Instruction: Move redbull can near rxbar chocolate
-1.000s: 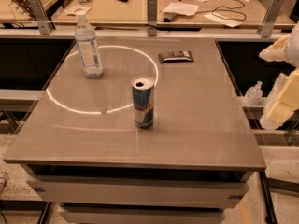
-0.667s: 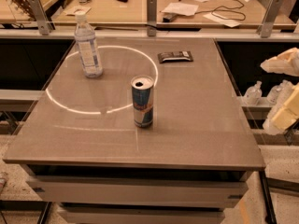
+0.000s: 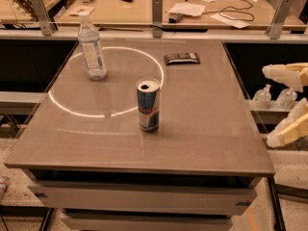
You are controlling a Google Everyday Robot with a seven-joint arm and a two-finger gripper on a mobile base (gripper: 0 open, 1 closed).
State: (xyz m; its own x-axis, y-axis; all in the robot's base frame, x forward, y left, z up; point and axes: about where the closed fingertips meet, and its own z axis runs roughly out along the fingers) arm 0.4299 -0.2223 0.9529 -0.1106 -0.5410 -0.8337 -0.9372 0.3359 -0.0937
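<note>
The redbull can (image 3: pixel 148 105) stands upright near the middle of the grey-brown table (image 3: pixel 207 129), blue and silver with an open silver top. The rxbar chocolate (image 3: pixel 181 58) lies flat in its dark wrapper at the far middle-right of the table. My gripper (image 3: pixel 280 106) is at the right edge of the view, off the table's right side, well away from the can. Its two cream fingers (image 3: pixel 284 74) are spread apart with nothing between them.
A clear plastic water bottle (image 3: pixel 92 47) stands at the far left of the table, on a bright ring of light (image 3: pixel 77 110). A wooden desk (image 3: pixel 144 8) with papers and cables lies behind a rail. Small bottles (image 3: pixel 263 97) sit low beyond the right edge.
My gripper has dropped slightly and its fingers have stayed spread wide at the right edge. The can, bar and bottle have not moved.
</note>
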